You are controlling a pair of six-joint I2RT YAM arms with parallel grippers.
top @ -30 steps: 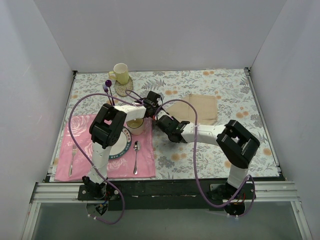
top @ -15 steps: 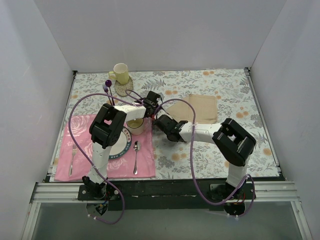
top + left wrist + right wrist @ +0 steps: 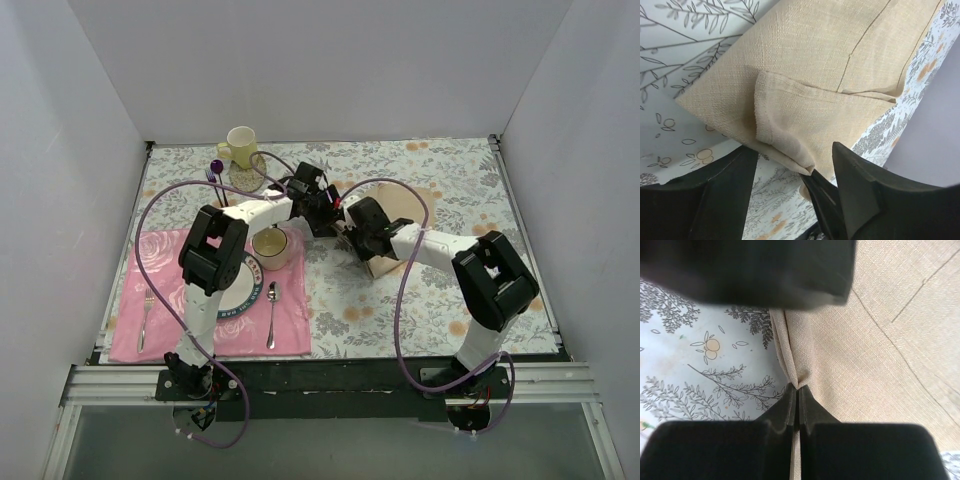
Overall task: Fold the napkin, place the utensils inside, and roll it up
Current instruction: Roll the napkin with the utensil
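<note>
The beige napkin [image 3: 412, 208] lies at the back right of the floral tablecloth [image 3: 350, 310], its near-left corner raised. My right gripper [image 3: 345, 224] is shut on that corner; the right wrist view shows the jaws pressed together on a bunched edge of the napkin [image 3: 880, 340]. My left gripper [image 3: 324, 205] hovers right beside it, open. In the left wrist view the left gripper [image 3: 800, 192] straddles the napkin [image 3: 840, 60] corner without touching it. A spoon [image 3: 272, 312] and a fork [image 3: 147, 316] rest on the pink placemat [image 3: 160, 262], far from both grippers.
A cup [image 3: 272, 246] sits beside a plate [image 3: 240, 292] on the placemat, close under the left arm. A yellow mug [image 3: 240, 146] and purple-tipped sticks [image 3: 215, 170] stand at the back left. White walls enclose three sides.
The right gripper shut on the napkin's corner and carried it a little toward the back. The left gripper opened, letting go of the cloth, and shifted backward with it.
</note>
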